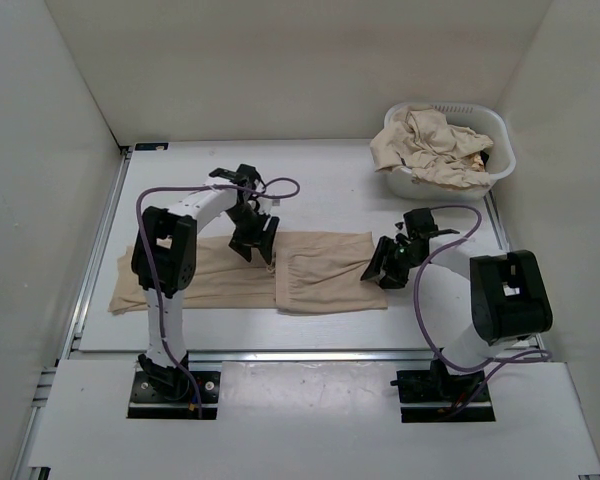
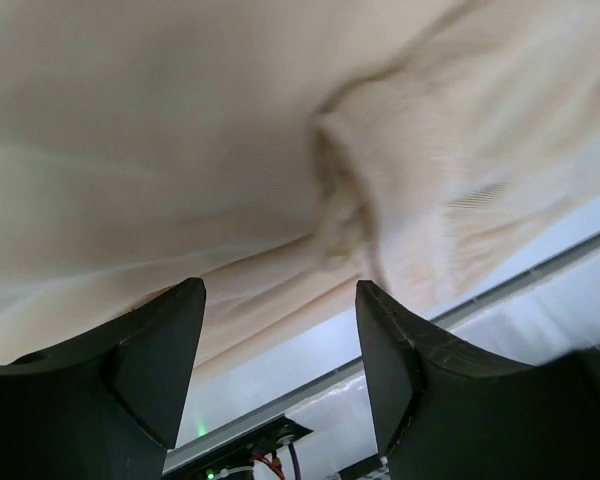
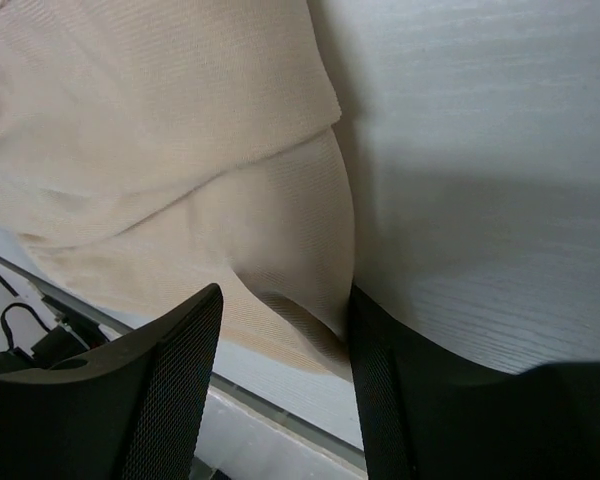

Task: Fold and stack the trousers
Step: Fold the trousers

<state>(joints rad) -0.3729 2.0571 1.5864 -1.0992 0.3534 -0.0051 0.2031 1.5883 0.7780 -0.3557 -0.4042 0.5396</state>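
Observation:
Beige trousers (image 1: 250, 272) lie across the white table, legs to the left, waist part folded over to the middle. My left gripper (image 1: 254, 245) is open just above the trousers' middle, near the far edge; its view shows the cloth (image 2: 230, 150) with a bunched seam and nothing between the fingers (image 2: 150, 350). My right gripper (image 1: 384, 268) is open at the trousers' right edge; in its view the cloth edge (image 3: 280, 250) lies between the fingers (image 3: 175, 370), the right one resting on the table beside the fold.
A white laundry basket (image 1: 500, 150) holding more beige clothes (image 1: 425, 145) stands at the back right. White walls enclose the table on three sides. A metal rail (image 1: 310, 352) runs along the table's near edge.

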